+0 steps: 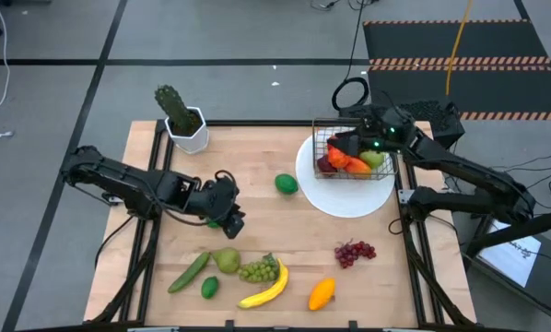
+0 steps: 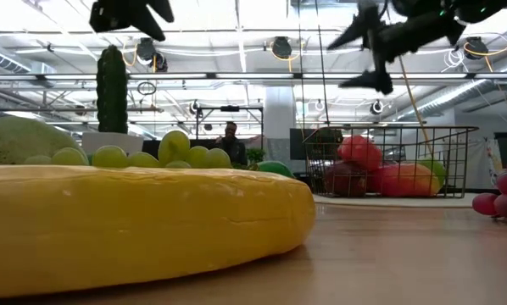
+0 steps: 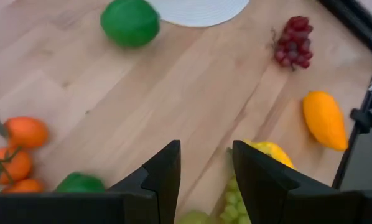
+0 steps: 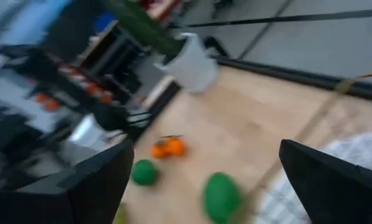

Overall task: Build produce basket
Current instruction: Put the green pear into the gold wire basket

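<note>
The wire basket (image 1: 354, 152) stands on a white plate (image 1: 349, 198) at the far right and holds red apples, an orange fruit and a green one (image 2: 381, 174). My right gripper (image 1: 349, 138) hangs open just above the basket, touching nothing. On the table lie a lime (image 1: 286, 183), purple grapes (image 1: 354, 252), a mango (image 1: 322, 293), a banana (image 1: 266, 290), green grapes (image 1: 260, 269), a pear (image 1: 226, 260), a cucumber (image 1: 189, 272) and a second lime (image 1: 209, 288). My left gripper (image 1: 228, 214) hovers left of centre, its fingers (image 3: 164, 177) apart with only bare table between them.
A potted cactus (image 1: 183, 120) stands at the far left corner. Small oranges on a stem (image 3: 18, 152) and a green fruit (image 3: 80, 183) lie below my left arm. Bare wood (image 1: 285, 231) lies between the plate and the near row of fruit.
</note>
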Robot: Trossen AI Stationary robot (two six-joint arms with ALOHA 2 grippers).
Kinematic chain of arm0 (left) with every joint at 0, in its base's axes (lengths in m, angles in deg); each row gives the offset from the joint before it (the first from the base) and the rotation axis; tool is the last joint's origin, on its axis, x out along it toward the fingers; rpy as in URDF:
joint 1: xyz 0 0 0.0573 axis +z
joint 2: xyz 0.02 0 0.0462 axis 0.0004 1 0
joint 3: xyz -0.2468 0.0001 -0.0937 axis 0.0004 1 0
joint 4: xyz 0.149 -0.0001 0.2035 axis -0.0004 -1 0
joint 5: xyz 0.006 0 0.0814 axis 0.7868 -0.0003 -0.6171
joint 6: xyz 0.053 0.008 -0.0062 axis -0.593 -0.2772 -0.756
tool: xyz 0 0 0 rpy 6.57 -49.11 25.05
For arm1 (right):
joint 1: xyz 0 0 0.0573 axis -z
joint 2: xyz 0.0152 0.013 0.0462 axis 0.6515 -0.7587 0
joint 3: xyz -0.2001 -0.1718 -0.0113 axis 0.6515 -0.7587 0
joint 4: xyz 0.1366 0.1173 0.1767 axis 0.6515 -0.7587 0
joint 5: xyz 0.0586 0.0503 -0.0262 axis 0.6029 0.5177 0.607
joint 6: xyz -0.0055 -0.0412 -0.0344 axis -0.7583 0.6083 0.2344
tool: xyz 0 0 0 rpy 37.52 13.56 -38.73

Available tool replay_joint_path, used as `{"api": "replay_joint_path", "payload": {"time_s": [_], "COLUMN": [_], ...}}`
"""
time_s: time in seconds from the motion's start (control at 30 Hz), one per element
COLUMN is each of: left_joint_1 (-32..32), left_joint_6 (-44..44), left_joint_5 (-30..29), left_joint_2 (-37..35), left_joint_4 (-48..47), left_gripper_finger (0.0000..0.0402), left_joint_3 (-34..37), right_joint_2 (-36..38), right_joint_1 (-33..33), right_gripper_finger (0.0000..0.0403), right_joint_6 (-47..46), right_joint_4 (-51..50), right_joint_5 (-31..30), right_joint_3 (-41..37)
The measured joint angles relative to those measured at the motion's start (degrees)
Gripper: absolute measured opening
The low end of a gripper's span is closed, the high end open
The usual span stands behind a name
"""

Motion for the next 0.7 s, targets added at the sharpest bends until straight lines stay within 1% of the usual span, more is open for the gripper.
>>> {"api": "replay_joint_path", "payload": {"time_s": [0.1,0.33,0.43,0.57,0.7], "left_joint_1": [-0.8,-1.2,-0.7,0.8,1.5], "left_joint_6": [0.1,1.0,3.4,7.9,10.7], "left_joint_5": [-0.8,-2.0,-4.0,-4.2,-4.2], "left_joint_2": [0.0,0.0,0.0,0.0,0.0], "left_joint_4": [-0.4,-0.6,-1.4,-3.1,-4.8], "left_gripper_finger": [0.0145,0.0145,0.0145,0.0145,0.0145], "left_joint_3": [0.0,0.0,0.0,0.0,0.0], "right_joint_2": [3.1,7.6,8.1,8.0,7.7], "right_joint_1": [-4.2,-14.6,-18.9,-23.7,-27.6], "right_gripper_finger": [0.0395,0.0395,0.0395,0.0395,0.0394], "right_joint_6": [-3.2,-11.7,-14.5,-17.5,-16.6], "right_joint_4": [-0.4,-0.5,-0.5,-0.5,-0.5], "right_joint_5": [-0.5,-4.9,-7.5,-10.1,-14.9], "right_joint_3": [0.0,0.0,0.0,0.0,0.0]}}
